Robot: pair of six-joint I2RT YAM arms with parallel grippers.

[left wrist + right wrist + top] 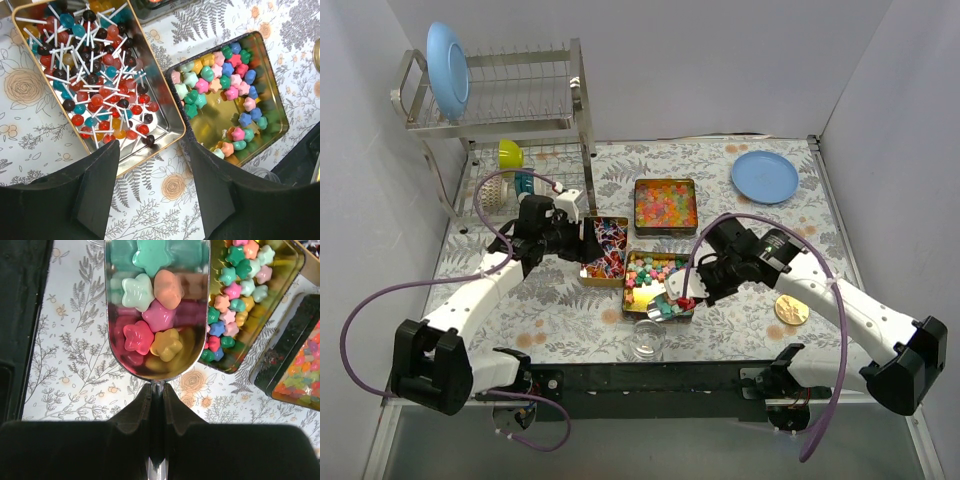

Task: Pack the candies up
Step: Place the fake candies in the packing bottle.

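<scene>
Chunky star-shaped candies (650,268) in pink, green, yellow and blue lie in a gold tin (638,295) at the table's middle; they also show in the left wrist view (225,80). My right gripper (696,293) (158,390) is shut on the handle of a metal scoop (156,305), which holds several of these candies (159,315) just beside the tin's near edge. My left gripper (582,235) (150,145) is open and empty, its fingers straddling the near corner of a gold tin of lollipops (95,75) (605,250). Tiny orange-pink gummies (665,203) fill a third tin behind.
A small clear glass jar (647,340) stands near the front edge, just in front of the scoop. A round gold lid (792,309) lies at the right. A blue plate (765,176) is at the back right, a dish rack (510,110) at the back left.
</scene>
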